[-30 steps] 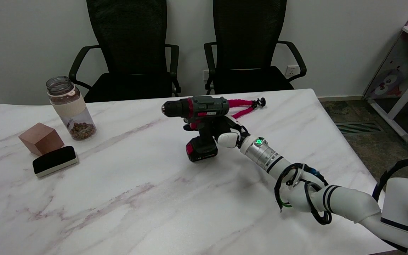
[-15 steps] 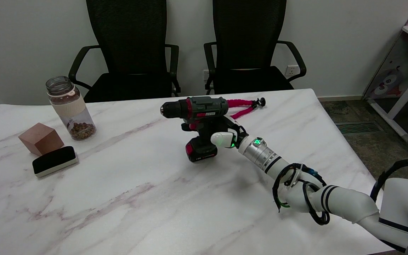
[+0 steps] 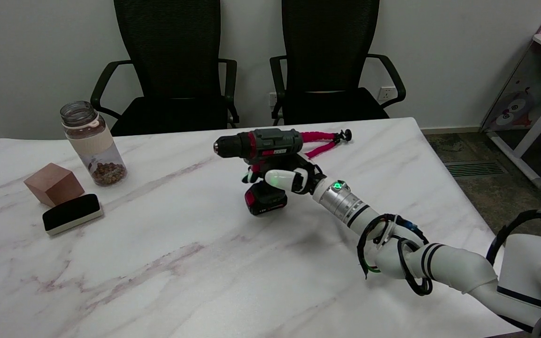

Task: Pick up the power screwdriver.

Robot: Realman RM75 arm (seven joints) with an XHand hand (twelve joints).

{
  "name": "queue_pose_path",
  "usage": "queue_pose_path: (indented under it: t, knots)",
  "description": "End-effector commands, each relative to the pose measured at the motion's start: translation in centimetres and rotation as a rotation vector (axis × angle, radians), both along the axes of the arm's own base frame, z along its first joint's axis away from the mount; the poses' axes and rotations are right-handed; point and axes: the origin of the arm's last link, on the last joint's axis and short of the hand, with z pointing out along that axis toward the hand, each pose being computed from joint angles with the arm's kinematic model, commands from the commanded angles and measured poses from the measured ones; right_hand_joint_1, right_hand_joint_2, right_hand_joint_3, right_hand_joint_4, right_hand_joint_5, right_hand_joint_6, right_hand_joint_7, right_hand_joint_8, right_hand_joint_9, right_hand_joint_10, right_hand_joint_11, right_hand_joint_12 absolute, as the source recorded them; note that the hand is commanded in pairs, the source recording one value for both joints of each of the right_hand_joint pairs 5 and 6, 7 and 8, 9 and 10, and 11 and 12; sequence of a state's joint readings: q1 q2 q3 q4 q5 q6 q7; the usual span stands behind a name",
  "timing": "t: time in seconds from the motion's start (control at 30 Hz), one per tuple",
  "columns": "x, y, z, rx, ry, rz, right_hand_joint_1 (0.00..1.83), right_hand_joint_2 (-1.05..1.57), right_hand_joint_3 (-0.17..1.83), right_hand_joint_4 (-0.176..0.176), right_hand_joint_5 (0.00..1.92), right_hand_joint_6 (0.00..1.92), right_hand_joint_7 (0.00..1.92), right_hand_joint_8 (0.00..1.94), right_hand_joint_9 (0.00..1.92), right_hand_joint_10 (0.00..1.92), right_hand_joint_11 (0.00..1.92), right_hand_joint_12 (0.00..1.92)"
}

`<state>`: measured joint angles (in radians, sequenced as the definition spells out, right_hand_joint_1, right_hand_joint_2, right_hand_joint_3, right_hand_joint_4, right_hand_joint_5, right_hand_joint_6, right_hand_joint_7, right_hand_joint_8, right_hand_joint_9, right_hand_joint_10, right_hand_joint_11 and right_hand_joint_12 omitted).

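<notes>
1. Screwdriver (image 3: 263, 145) stands upright near the bench's (image 3: 158, 263) middle, chuck pointing to nine o'clock, battery base apparently on the marble.
2. The right hand (image 3: 285, 177) is wrapped around its handle, grasping the power screwdriver; the grip looks made, the lift not yet done.
3. What is left, by my reading: raise it straight off the bench.
4. A pink flexible tripod (image 3: 323, 141) lies just behind at one o'clock, close to the tool.
5. Well apart at nine o'clock: a jar (image 3: 93, 143), a wooden block (image 3: 53, 184), a black eraser (image 3: 72, 213). Nothing blocks the lift.
</notes>
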<state>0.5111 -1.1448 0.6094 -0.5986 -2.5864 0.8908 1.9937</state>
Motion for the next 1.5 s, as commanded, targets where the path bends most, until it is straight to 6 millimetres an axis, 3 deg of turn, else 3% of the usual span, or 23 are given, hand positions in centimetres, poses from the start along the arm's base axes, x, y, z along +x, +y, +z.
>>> queue_pose_path:
  t: [0.03, 0.23, 0.37, 0.53, 0.57, 0.6, 0.63, 0.7, 0.73, 0.87, 0.9, 1.33, 1.37, 1.4, 1.47, 1.5]
  knots:
    - [0.2, -0.9, -0.7, -0.003, 0.006, -0.008, 1.06, -0.14, 1.26, 0.176, 0.42, 0.42, 0.42, 0.42, 1.37, 1.37, 1.19, 1.19]
    - [0.1, -0.9, -0.7, -0.004, 0.007, -0.01, 1.05, -0.08, 1.18, 0.176, 0.52, 0.52, 0.52, 0.52, 1.53, 1.53, 1.36, 1.36]
    - [0.2, -1.0, -0.7, -0.006, 0.009, -0.011, 1.1, -0.1, 1.31, 0.176, 0.67, 0.67, 0.67, 0.67, 1.58, 1.58, 1.4, 1.4]
    - [0.4, -1.1, -1.0, 0.007, 0.02, -0.006, 1.03, -0.07, 1.41, 0.176, 0.94, 0.94, 0.94, 0.94, 1.65, 1.65, 1.44, 1.44]
    - [0.4, -1.2, -1.1, 0.009, 0.02, -0.005, 1.01, -0.05, 1.37, 0.072, 1.03, 1.03, 1.03, 1.03, 1.66, 1.66, 1.44, 1.44]
    - [0.4, -1.2, -1.2, 0.012, 0.02, -0.005, 1.0, -0.02, 1.32, -0.008, 1.12, 1.12, 1.12, 1.12, 1.67, 1.67, 1.44, 1.44]
    - [0.4, -1.2, -1.2, 0.012, 0.02, -0.005, 1.0, 0.0, 1.28, -0.029, 1.18, 1.18, 1.18, 1.18, 1.67, 1.67, 1.45, 1.45]
    - [0.5, -1.3, -1.3, 0.014, 0.018, -0.004, 0.99, 0.06, 1.21, -0.11, 1.31, 1.31, 1.31, 1.31, 1.69, 1.69, 1.46, 1.46]
    - [0.6, -1.3, -1.4, 0.014, 0.018, -0.003, 0.98, 0.1, 1.16, -0.121, 1.39, 1.39, 1.39, 1.39, 1.7, 1.7, 1.46, 1.46]
    - [0.8, -1.5, -1.6, 0.017, 0.014, 0.003, 0.97, 0.19, 1.06, -0.084, 1.6, 1.6, 1.6, 1.6, 1.73, 1.73, 1.49, 1.49]
    - [0.8, -1.5, -1.7, 0.019, 0.013, 0.003, 0.98, 0.19, 1.05, -0.035, 1.62, 1.62, 1.62, 1.62, 1.73, 1.73, 1.49, 1.49]
    - [3.5, -2.0, -4.0, 0.051, 0.127, 0.131, 0.99, 0.3, 0.84, 0.02, 1.92, 1.92, 1.92, 1.92, 1.83, 1.83, 1.6, 1.6]
    - [3.8, -2.1, -4.2, 0.054, 0.123, 0.139, 0.99, 0.33, 0.83, 0.164, 1.92, 1.92, 1.92, 1.92, 1.84, 1.84, 1.6, 1.6]
    - [4.1, -2.1, -4.4, 0.058, 0.118, 0.146, 1.01, 0.35, 0.81, 0.176, 1.92, 1.92, 1.92, 1.92, 1.84, 1.84, 1.6, 1.6]
    - [4.6, -2.2, -4.6, 0.064, 0.11, 0.161, 1.02, 0.38, 0.79, 0.176, 1.92, 1.92, 1.92, 1.92, 1.85, 1.85, 1.61, 1.61]
    - [4.9, -2.2, -4.6, 0.068, 0.109, 0.168, 1.02, 0.44, 0.79, 0.089, 1.92, 1.92, 1.92, 1.92, 1.86, 1.86, 1.63, 1.63]
